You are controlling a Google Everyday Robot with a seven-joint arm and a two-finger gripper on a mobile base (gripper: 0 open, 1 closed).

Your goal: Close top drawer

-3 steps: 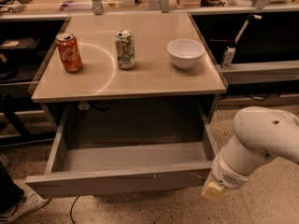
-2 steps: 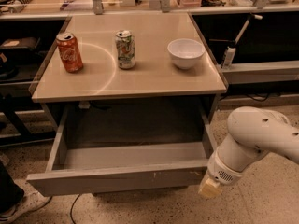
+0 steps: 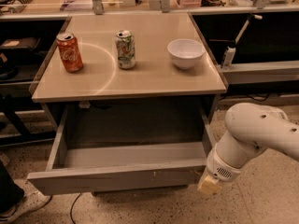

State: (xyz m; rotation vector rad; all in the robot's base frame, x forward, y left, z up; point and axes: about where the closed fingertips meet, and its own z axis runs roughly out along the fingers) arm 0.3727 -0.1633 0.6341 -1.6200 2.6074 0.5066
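The top drawer (image 3: 117,177) stands pulled far out from under the tan counter, its grey front low in the view with small white scuffs right of centre. Its shallow grey tray (image 3: 135,154) holds nothing. My gripper (image 3: 209,185) is at the end of the white arm (image 3: 254,134), just off the drawer front's right end and slightly in front of it. Only its pale tip shows, pointing down and left.
On the counter (image 3: 140,80) stand a red soda can (image 3: 69,52), a green and white can (image 3: 125,49) and a white bowl (image 3: 186,53). Dark shelving flanks both sides. A shoe (image 3: 18,208) and a cable (image 3: 74,209) lie on the speckled floor at lower left.
The arm has moved left and slightly up, bringing the gripper closer to the drawer front's right end. The drawer looks slightly less far out than before.
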